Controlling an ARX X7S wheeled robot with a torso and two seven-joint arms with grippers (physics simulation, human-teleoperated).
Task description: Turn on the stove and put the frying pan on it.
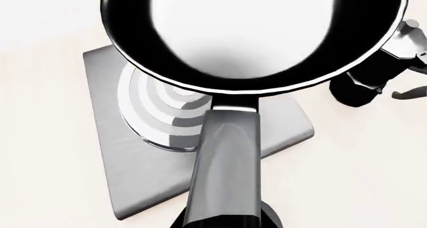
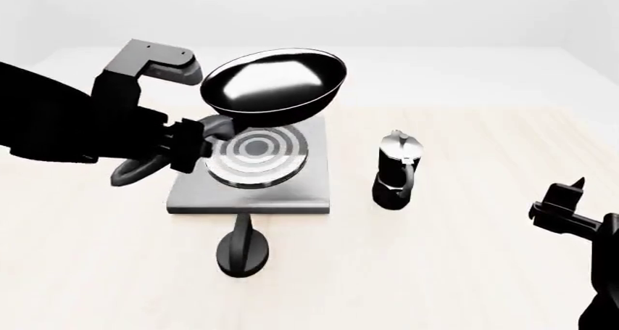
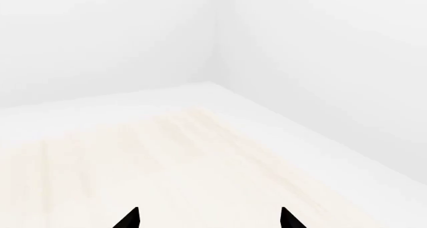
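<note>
The frying pan, black with a shiny pale inside, hangs tilted in the air above the stove, a grey square slab with concentric burner rings. My left gripper is shut on the pan's long handle. In the left wrist view the pan covers part of the stove. The black round knob sits on the table just in front of the slab. My right gripper is open and empty, low at the right, its fingertips wide apart.
A black-and-silver moka pot stands upright on the table right of the stove; it also shows in the left wrist view. The pale wooden table stretches to a white wall behind.
</note>
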